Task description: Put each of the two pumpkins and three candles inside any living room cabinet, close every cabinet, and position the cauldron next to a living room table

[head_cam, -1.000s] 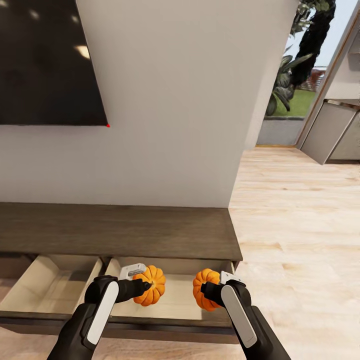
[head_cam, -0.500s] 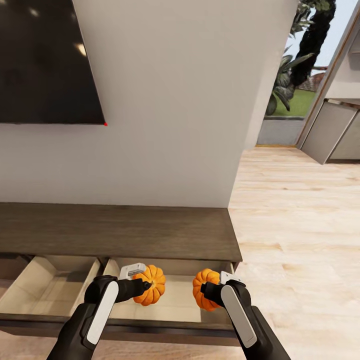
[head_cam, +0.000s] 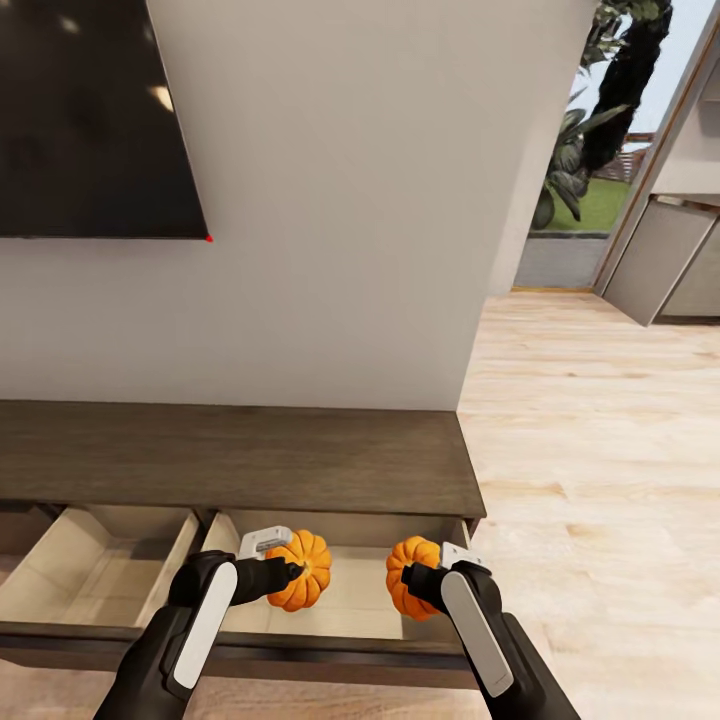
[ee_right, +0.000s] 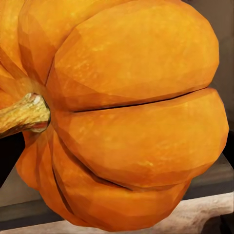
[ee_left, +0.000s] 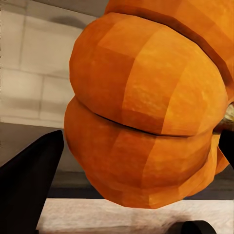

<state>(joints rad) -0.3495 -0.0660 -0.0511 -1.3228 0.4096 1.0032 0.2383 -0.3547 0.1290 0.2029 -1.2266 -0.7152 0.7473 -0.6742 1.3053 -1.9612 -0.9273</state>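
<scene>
Both hands carry a small ribbed orange pumpkin over the open right drawer of the long dark brown cabinet (head_cam: 240, 455). My left gripper (head_cam: 290, 572) is shut on one pumpkin (head_cam: 303, 570), which looms large in the left wrist view (ee_left: 146, 112). My right gripper (head_cam: 408, 582) is shut on the other pumpkin (head_cam: 410, 576); the right wrist view shows its stem and ribs (ee_right: 126, 117). Both pumpkins hang above the drawer's pale beige floor (head_cam: 345, 605). Candles, cauldron and table are out of view.
A second drawer (head_cam: 100, 570) stands open to the left. A white wall with a dark screen (head_cam: 90, 120) rises behind the cabinet. Light wood floor (head_cam: 600, 450) stretches right toward a glass door and grey units (head_cam: 660, 260).
The view has shifted slightly, so the cabinet and screen sit a little higher and further left. Both pumpkins stay held in the same place over the drawer.
</scene>
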